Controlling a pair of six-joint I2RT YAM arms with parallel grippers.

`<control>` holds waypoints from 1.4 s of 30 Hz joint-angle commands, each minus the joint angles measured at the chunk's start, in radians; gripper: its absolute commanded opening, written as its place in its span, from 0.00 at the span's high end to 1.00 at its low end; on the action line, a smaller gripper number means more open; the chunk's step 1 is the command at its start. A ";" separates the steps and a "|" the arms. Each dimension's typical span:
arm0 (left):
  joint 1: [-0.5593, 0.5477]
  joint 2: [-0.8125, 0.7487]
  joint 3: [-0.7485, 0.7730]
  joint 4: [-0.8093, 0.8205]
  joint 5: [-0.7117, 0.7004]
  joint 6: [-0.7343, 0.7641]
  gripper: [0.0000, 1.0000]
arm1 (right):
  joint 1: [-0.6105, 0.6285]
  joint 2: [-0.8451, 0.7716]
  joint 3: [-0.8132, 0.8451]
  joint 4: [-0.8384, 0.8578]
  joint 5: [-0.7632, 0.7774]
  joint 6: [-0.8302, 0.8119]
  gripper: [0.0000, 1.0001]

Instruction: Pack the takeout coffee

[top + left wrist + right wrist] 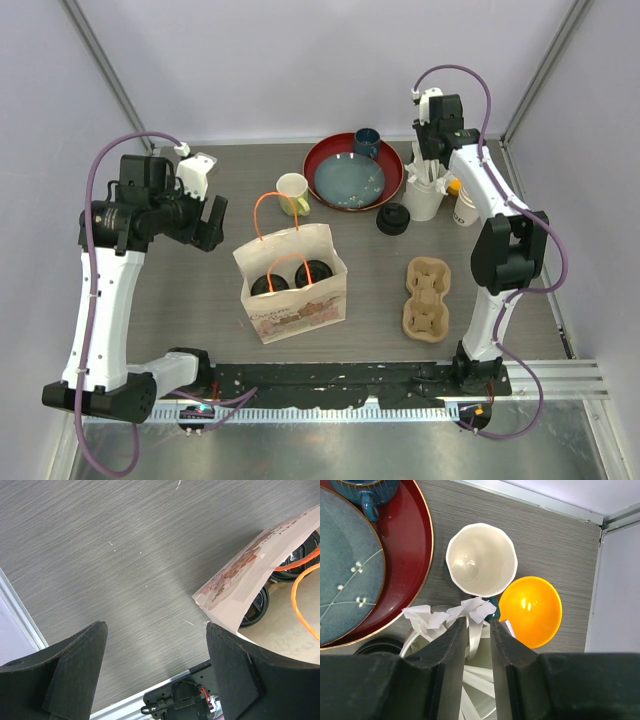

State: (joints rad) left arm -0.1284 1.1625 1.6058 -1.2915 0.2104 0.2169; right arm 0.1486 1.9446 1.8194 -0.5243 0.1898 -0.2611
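Sitting inside the paper bag (300,310), both takeout coffee cups (270,283) show black lids. The left gripper (155,630) hangs wide open left of the bag. The right gripper (478,622), far behind-right of the bag, is narrow over white strips (432,617); whether it pinches one, I cannot tell.

Pale lilac walls (300,60) are enclosing the grey wood-grain bench (190,300) on three sides. Metal posts (112,78) are rising at the back corners. Soft, even light is falling throughout.

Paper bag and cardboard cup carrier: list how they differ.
The paper bag stands upright; the cup carrier lies flat. The bag holds two black-lidded cups; the carrier is empty. The bag is pale and printed with orange handles; the carrier is plain brown. Both sit on the table.
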 commanded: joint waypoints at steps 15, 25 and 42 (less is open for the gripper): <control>0.007 0.003 0.023 -0.002 0.076 0.026 0.16 | -0.003 -0.027 -0.043 0.099 -0.015 -0.050 0.92; 0.007 0.000 0.023 -0.006 0.087 0.032 0.16 | -0.003 -0.186 -0.104 0.122 0.005 -0.012 0.99; 0.007 -0.018 -0.017 0.006 0.083 0.038 0.15 | 0.224 -0.624 -0.063 0.135 -0.012 0.105 0.99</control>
State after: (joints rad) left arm -0.1280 1.1667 1.6035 -1.2984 0.2802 0.2443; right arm 0.2314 1.4437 1.6646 -0.4286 0.1768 -0.1940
